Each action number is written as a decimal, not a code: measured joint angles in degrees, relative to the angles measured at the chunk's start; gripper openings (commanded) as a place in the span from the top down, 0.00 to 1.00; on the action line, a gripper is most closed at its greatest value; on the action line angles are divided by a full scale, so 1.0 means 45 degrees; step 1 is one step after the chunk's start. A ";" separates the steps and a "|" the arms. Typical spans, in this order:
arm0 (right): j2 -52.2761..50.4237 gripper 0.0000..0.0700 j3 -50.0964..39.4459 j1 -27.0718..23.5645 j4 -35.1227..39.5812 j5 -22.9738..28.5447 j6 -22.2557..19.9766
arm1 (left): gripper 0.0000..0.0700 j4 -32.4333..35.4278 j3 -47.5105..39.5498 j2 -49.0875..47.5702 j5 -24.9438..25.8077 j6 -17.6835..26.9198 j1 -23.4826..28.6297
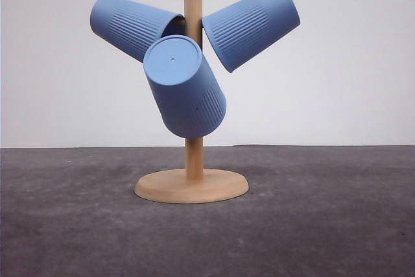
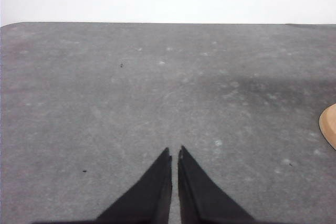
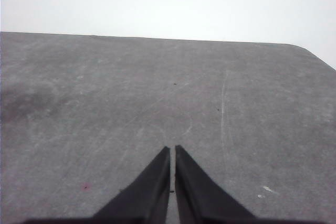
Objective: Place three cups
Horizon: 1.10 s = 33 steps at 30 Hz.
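Three light-blue ribbed cups hang on a wooden stand (image 1: 192, 160) in the front view, each tilted with its mouth toward the post. The left cup (image 1: 133, 25) slants up and to the left, its flat base pointing away from the post. The right cup (image 1: 253, 25) slants up and to the right on the other side of the post. The front cup (image 1: 185, 85) hangs lower, in front of the post, its smooth round base turned toward the camera and overlapping the left cup's rim. No brand, label or writing can be read on any cup or on the stand.

The stand's round base rests on the grey tabletop (image 1: 324, 225), before a plain white wall (image 1: 337, 95).

The left gripper (image 2: 175, 153) hovers over bare tabletop with its dark fingertips nearly together, holding nothing; an edge of the stand's base shows off to one side. The right gripper (image 3: 172, 150) is likewise closed to a thin slit and empty.
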 measured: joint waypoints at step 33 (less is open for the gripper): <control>0.0000 0.98 0.0000 0.0000 0.0000 0.0000 0.0000 | 1.00 0.0000 0.0000 0.0000 0.0000 0.0000 0.0000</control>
